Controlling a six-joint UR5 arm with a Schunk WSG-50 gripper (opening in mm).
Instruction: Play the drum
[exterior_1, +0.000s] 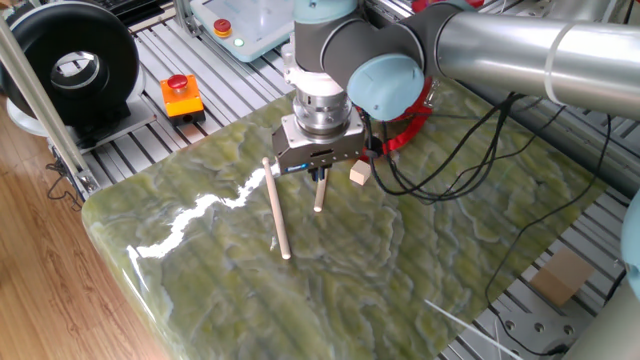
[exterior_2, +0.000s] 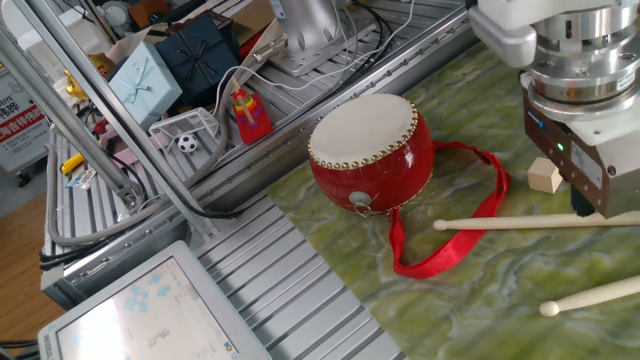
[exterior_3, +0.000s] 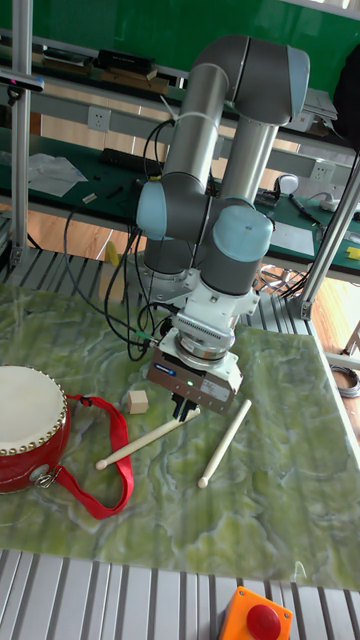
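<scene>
Drumsticks are lying on the green marbled table (exterior_1: 330, 270) in one fixed view: a long drumstick (exterior_1: 276, 209) is slanting from 12 toward 6 o'clock, and a shorter-looking second drumstick (exterior_1: 320, 192) is sitting under the gripper (exterior_1: 317, 176), whose fingers are pointing down at its upper end; how tightly they are closed I cannot tell. A small wooden block (exterior_1: 359, 174) is resting at the gripper's 3 o'clock.

From the other fixed view, the drum (exterior_2: 372, 152) is sitting at the table's edge, its red ribbon strap (exterior_2: 458, 235) looping toward 4 o'clock, with the block beyond the strap at 3 o'clock.

In the tall fixed view, the drum is standing at the gripper's 9 o'clock, well apart. An orange box with red button (exterior_3: 257, 615) is sitting at 6 o'clock.
</scene>
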